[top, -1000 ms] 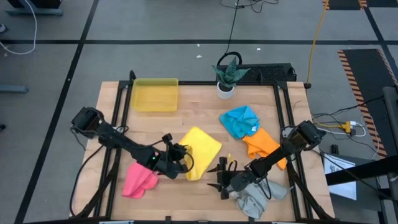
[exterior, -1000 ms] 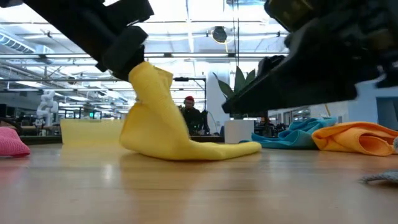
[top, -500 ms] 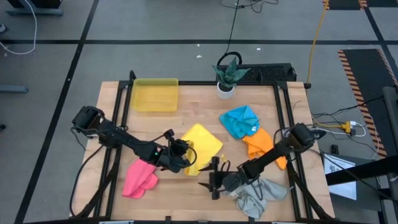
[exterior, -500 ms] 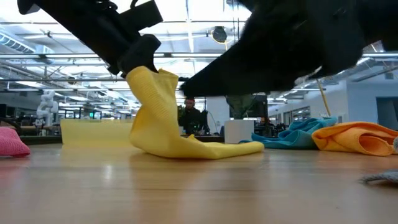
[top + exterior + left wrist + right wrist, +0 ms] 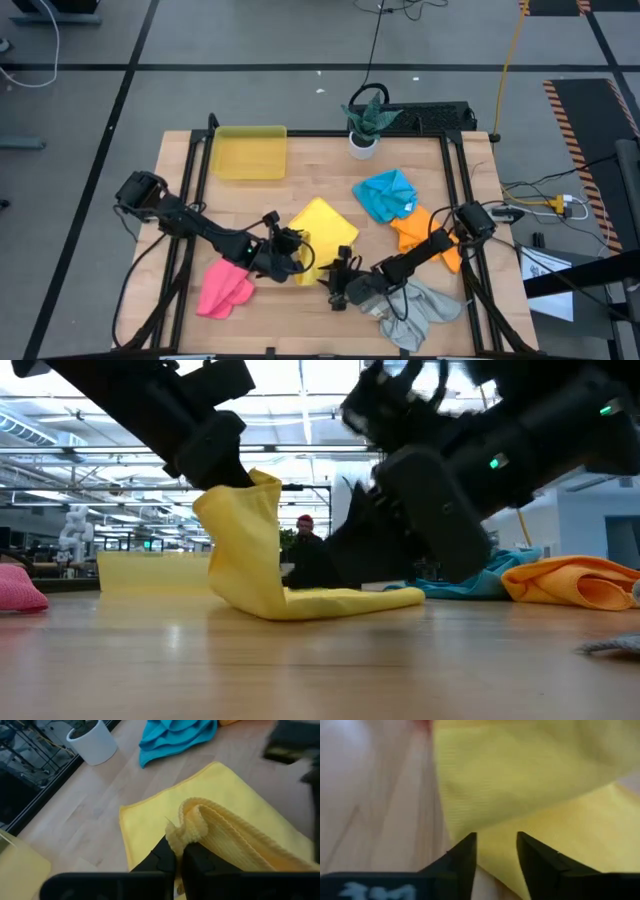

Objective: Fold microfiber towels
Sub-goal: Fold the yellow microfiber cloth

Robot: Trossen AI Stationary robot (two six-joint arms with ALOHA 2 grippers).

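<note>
Left gripper (image 5: 291, 258) was pinched tight on a raised edge of the yellow towel (image 5: 322, 228), lower centre of the high view; the rest of that cloth lay on the table (image 5: 300, 185). Right gripper (image 5: 338, 283) sat just right of it at the towel's lower edge, fingers (image 5: 465, 855) parted, cloth between them, not clamped. Pink towel (image 5: 223, 288) lay lower left, blue towel (image 5: 387, 193) and orange towel (image 5: 425, 232) right of centre, grey towel (image 5: 418, 314) lower right.

No text, labels or brands reading legibly; pale marks on right wrist view's lower edge showing blurred, unreadable.
</note>
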